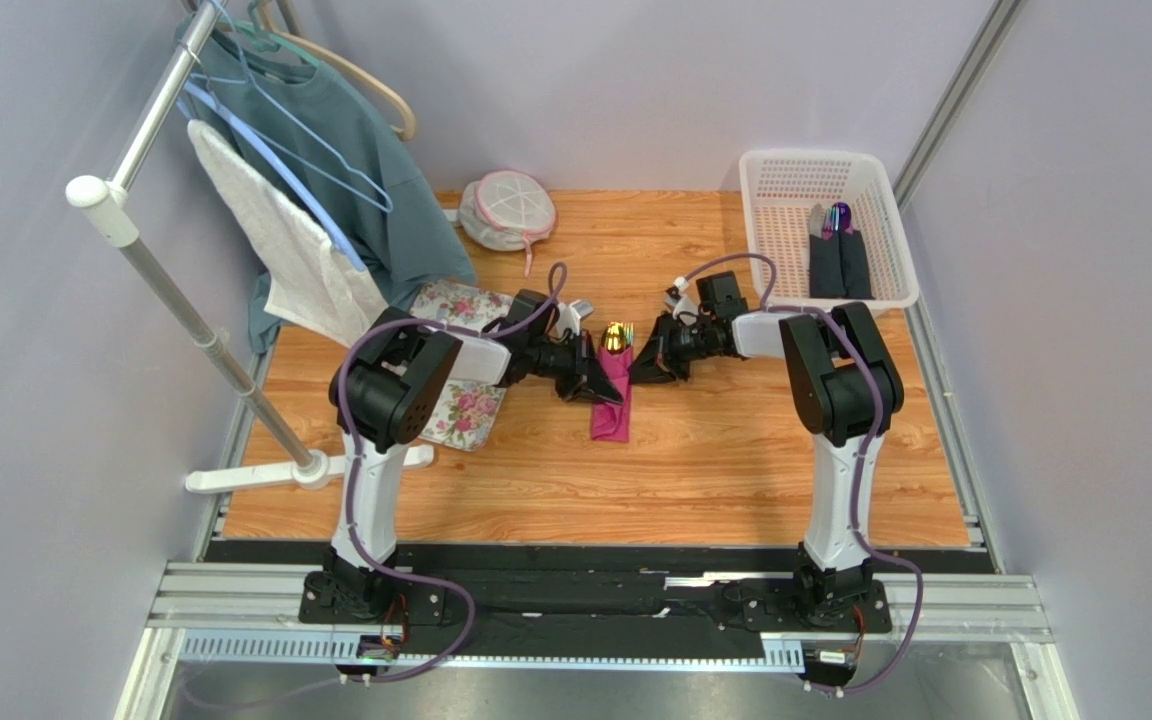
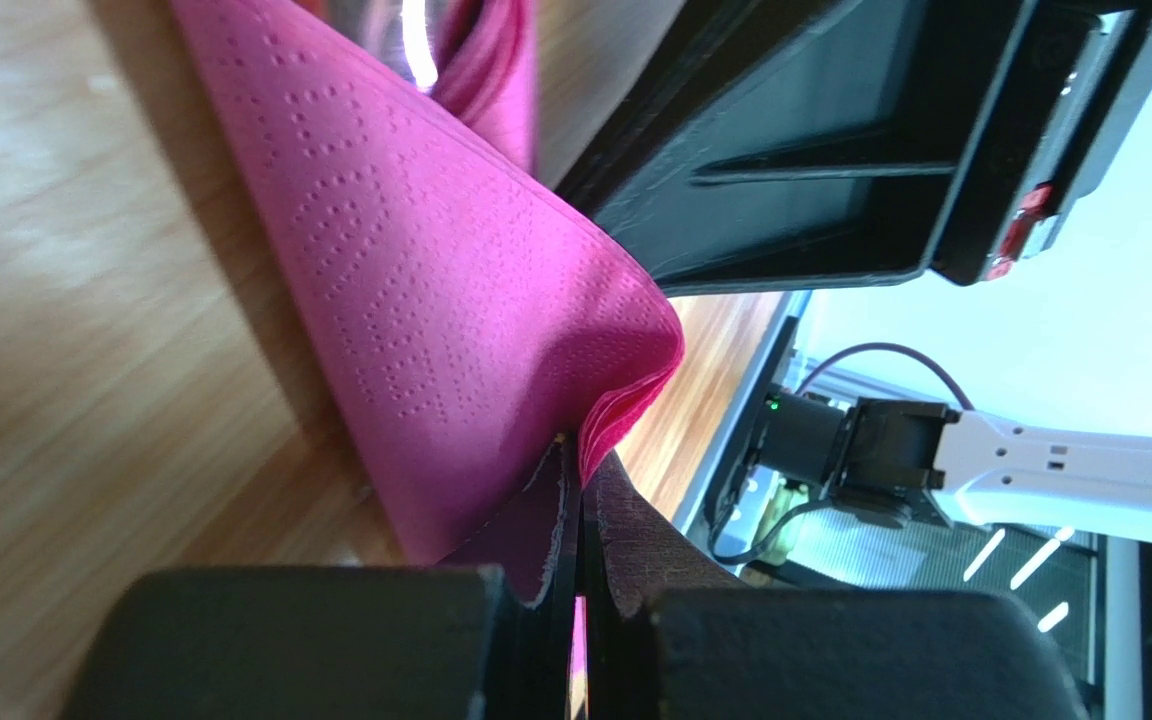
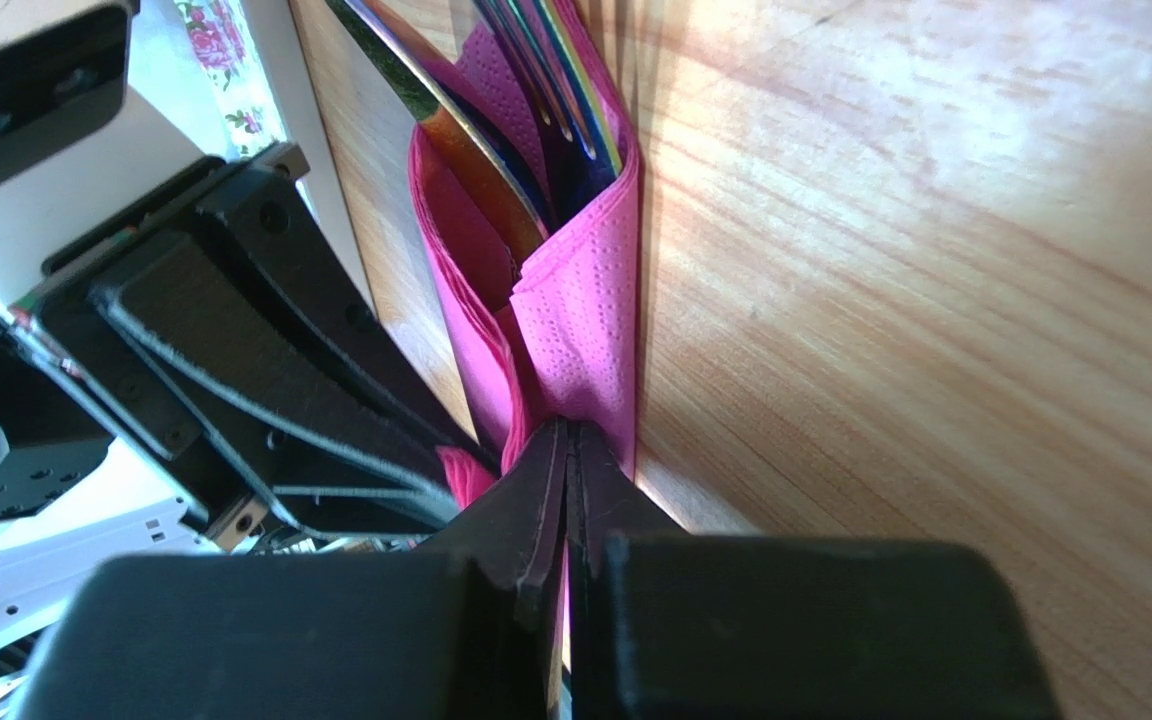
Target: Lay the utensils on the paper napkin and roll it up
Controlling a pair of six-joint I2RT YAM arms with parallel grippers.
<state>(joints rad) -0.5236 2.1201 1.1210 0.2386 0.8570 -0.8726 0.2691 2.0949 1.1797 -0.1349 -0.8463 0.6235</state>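
Note:
The magenta paper napkin [image 1: 611, 405] lies folded into a narrow strip at the table's middle. It wraps the gold utensils [image 1: 617, 336], whose shiny ends stick out at the far end. My left gripper [image 1: 599, 378] reaches in from the left and is shut on a folded edge of the napkin [image 2: 432, 285]. My right gripper [image 1: 642, 365] comes from the right and is shut on the napkin's [image 3: 585, 315] opposite fold. In the right wrist view the utensils [image 3: 530, 90] show as reflective blades inside the fold. Both grippers meet over the strip's upper half.
A white basket [image 1: 778, 173] at the back right holds dark items with a purple tip [image 1: 838, 225]. A floral cloth [image 1: 462, 308] lies under the left arm. A rack [image 1: 132, 210] with hung clothes and a white towel [image 1: 289, 248] stands left. A round mesh bag [image 1: 507, 207] sits at the back.

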